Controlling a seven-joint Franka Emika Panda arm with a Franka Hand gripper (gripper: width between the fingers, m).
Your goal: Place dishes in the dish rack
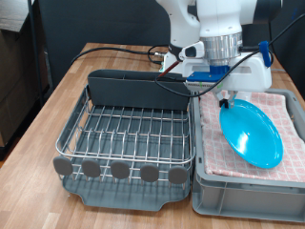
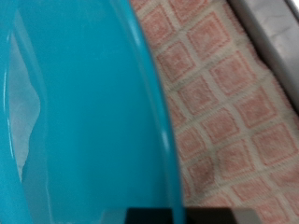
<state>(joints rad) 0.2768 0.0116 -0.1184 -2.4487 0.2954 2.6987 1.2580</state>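
Observation:
The bright blue plate (image 1: 253, 134) stands tilted over the pink checked cloth (image 1: 289, 119) in the exterior view's right half. My gripper (image 1: 227, 98) comes down from above and is shut on the plate's upper left rim. In the wrist view the blue plate (image 2: 75, 112) fills most of the picture, with the cloth (image 2: 224, 103) beyond its edge. The dish rack (image 1: 129, 129), a silver wire grid in a dark grey tray, stands to the left of the plate with nothing on its wires. The cup and the spoon are out of view.
The cloth lies in a grey crate (image 1: 243, 198) right beside the rack. A tall grey caddy (image 1: 133, 88) runs along the rack's far side. Black cables (image 1: 124, 50) trail over the wooden table (image 1: 43, 124) behind it.

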